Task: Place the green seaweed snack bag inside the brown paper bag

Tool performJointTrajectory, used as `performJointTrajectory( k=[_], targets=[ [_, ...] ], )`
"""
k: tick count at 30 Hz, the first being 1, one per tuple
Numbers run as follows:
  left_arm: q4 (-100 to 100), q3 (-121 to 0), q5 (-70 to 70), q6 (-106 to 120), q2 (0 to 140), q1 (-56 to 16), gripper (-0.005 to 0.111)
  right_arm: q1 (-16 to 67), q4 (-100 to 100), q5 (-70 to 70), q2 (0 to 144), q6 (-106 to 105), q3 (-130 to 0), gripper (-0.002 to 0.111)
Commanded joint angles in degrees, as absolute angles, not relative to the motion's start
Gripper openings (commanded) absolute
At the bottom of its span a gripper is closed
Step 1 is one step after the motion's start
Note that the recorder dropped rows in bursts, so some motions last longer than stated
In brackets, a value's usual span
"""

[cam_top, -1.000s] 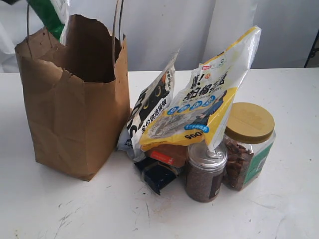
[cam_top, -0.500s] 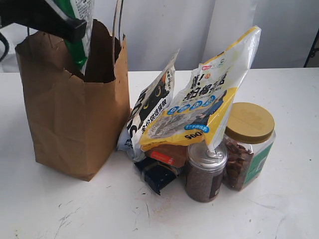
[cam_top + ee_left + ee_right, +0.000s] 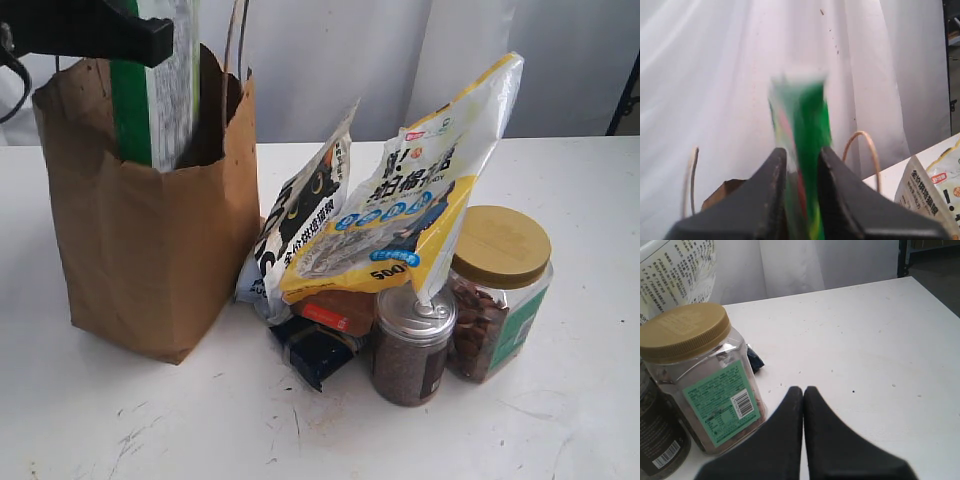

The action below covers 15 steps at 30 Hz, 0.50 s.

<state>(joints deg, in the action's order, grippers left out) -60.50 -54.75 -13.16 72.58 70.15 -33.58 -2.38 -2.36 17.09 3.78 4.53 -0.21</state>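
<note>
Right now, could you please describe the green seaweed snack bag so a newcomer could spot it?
Find the brown paper bag, tallest thing on the table. Poking from its open top, pinched by the left gripper, is the green seaweed snack bag, the only green pouch.

The front wall of the brown paper bag (image 3: 150, 260) hides the lower part of the green seaweed snack bag (image 3: 155, 100), and the top edge of the exterior view cuts off its upper end. In the left wrist view the snack bag is blurred and its lettering unreadable. The left gripper (image 3: 801, 192) is cut off by the picture's edge in both views. A dark packet (image 3: 318, 352) lies partly hidden beneath the yellow-and-white pouch (image 3: 420, 200).
</note>
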Motion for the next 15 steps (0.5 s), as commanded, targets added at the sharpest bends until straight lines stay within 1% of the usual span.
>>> performJointTrajectory(
  k=[1,11,15],
  targets=[
    [-62.17,-54.89,-10.28,71.96,70.08,-30.85,0.024,-2.31,-2.40,16.81,3.50,4.65,0.00,0.000],
    [-62.92,-54.99,-7.79,71.96,69.68,-28.88,0.024,-2.31,-2.40,16.81,3.50,4.65,0.00,0.000],
    [-62.81,-54.99,-7.92,72.07,66.32,-28.88,0.024,-2.31,-2.40,16.81,3.50,4.65,0.00,0.000]
  ],
)
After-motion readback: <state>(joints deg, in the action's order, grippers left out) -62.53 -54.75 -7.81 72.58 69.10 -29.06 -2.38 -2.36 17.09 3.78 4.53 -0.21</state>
